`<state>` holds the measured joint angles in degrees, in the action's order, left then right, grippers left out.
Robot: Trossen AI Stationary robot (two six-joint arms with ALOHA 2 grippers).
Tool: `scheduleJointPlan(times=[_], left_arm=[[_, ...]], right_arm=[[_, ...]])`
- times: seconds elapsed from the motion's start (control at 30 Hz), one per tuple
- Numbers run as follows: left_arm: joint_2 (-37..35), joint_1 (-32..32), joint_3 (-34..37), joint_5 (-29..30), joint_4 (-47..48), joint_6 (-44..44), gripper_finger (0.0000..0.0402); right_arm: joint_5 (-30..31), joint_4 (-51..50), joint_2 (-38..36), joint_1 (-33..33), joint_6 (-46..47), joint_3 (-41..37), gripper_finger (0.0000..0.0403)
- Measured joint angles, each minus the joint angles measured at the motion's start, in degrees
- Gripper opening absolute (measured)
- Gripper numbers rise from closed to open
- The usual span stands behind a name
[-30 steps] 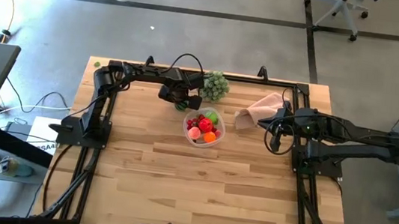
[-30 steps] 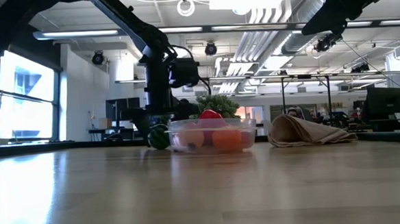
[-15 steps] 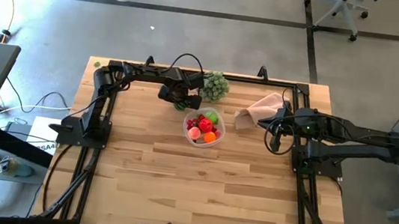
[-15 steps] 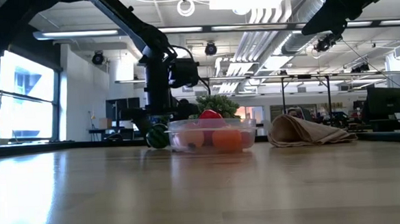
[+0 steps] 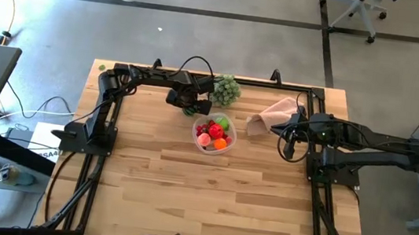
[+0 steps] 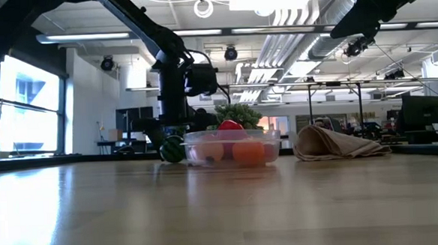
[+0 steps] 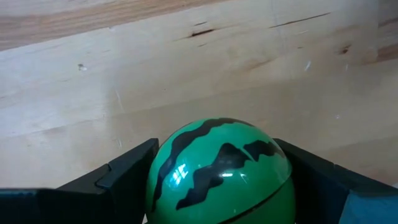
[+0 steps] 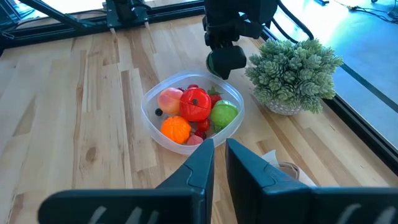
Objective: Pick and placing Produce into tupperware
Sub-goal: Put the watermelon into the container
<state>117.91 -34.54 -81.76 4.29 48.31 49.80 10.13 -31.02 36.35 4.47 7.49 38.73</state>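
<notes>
left wrist view: left claw straddles the toy watermelon on the desk, fingers flanking it, likely for lifting into the tupperware.

I see a glossy, smooth plastic watermelon on the matt pale wood table, clear shiny plastic tupperware, and soft pink cloth

Two black jointed arms, looped black cables.
</notes>
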Motion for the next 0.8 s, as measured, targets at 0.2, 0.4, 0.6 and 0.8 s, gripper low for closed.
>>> scheduleJointPlan(times=[0.2, 0.4, 0.6, 0.8], left_arm=[[0.0, 0.0, 0.0, 0.0, 0.1, 0.0, 0.0295], [-0.6, 0.0, 0.0, 0.0, 1.1, 0.0, 0.0295], [-4.3, 0.0, 0.0, -0.7, 1.8, 0.0, 0.0295], [-10.0, 1.7, 0.0, -2.5, 2.7, -0.4, 0.0295]], right_arm=[[0.0, 0.0, 0.0, 0.0, 0.0, 0.0, 0.003], [0.0, 0.0, 0.0, 0.0, 0.0, 0.0, 0.003], [0.0, 0.0, 0.0, 0.0, 0.0, 0.0, 0.003], [0.0, 0.0, 0.0, 0.0, 0.0, 0.0, 0.003]])
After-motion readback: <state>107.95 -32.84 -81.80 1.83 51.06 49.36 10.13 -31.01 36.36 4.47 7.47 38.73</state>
